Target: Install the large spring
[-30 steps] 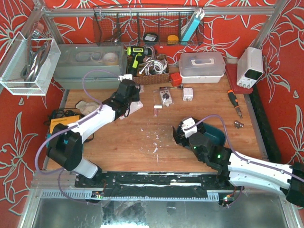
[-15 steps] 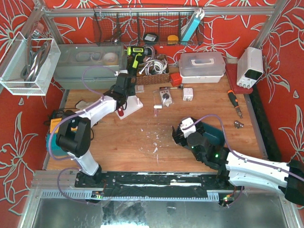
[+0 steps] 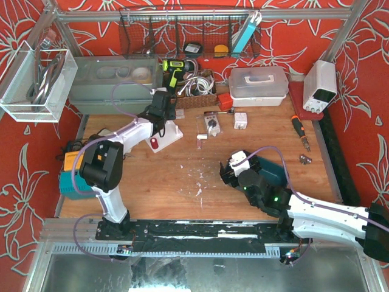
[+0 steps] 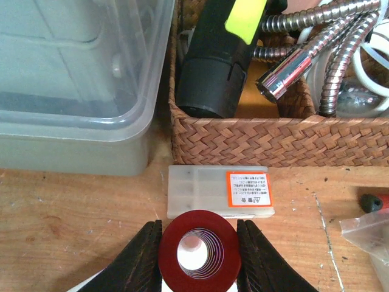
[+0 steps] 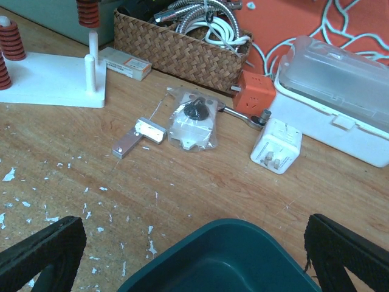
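Far-left part of the worktop: clear tub against the back edge. Just right of it, the left pincer is pinching the large spring, red, one black finger on each flank, coil axis running along the wrist camera's line of sight. White shows through the bore.

In the right wrist view the large spring hangs at the top of the tall peg on the white base. Cannot tell if the peg tip is inside the coil. A second red spring stands on the base's left end.

Beyond the spring: small labelled box flat on the wood, touching the wicker basket at the back edge. The basket holds a black-yellow drill and a metal hose.

Mid worktop: bagged part, metal bracket, orange block, white plug adapter, lidded white box toward the back.

Right side, nearer the front edge: teal bin. The right pincer is spread wide over the bin's rim, holding nothing, well apart from the spring.
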Tool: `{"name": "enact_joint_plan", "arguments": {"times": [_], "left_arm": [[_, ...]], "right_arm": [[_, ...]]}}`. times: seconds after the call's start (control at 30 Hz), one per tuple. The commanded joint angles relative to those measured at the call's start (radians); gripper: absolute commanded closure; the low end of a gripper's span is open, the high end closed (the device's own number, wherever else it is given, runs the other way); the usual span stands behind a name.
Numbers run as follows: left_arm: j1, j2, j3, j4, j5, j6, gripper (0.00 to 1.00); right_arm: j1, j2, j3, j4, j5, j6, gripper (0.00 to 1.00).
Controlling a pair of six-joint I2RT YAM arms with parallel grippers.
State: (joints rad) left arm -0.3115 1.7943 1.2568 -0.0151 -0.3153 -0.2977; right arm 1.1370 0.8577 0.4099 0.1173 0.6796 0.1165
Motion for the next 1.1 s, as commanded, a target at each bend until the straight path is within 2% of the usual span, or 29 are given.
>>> {"name": "enact_joint_plan", "arguments": {"times": [0.0,0.53,1.07], "left_arm": [[0.015,0.027,0.029,0.033,-0.006,0.011,0.96],[0.035,0.133,0.055,0.05,0.027,0.007,0.93],[0.04,0.062,0.063,0.006,0.059,-0.003,0.92]], "right_arm": [[-0.007,-0.004,-0.003,0.015,0.022,-0.01,0.02],[-0.006,-0.003,-0.003,0.017,0.023,-0.016,0.02],[-0.006,0.014,-0.003,0.029,0.027,-0.025,0.02]]}}
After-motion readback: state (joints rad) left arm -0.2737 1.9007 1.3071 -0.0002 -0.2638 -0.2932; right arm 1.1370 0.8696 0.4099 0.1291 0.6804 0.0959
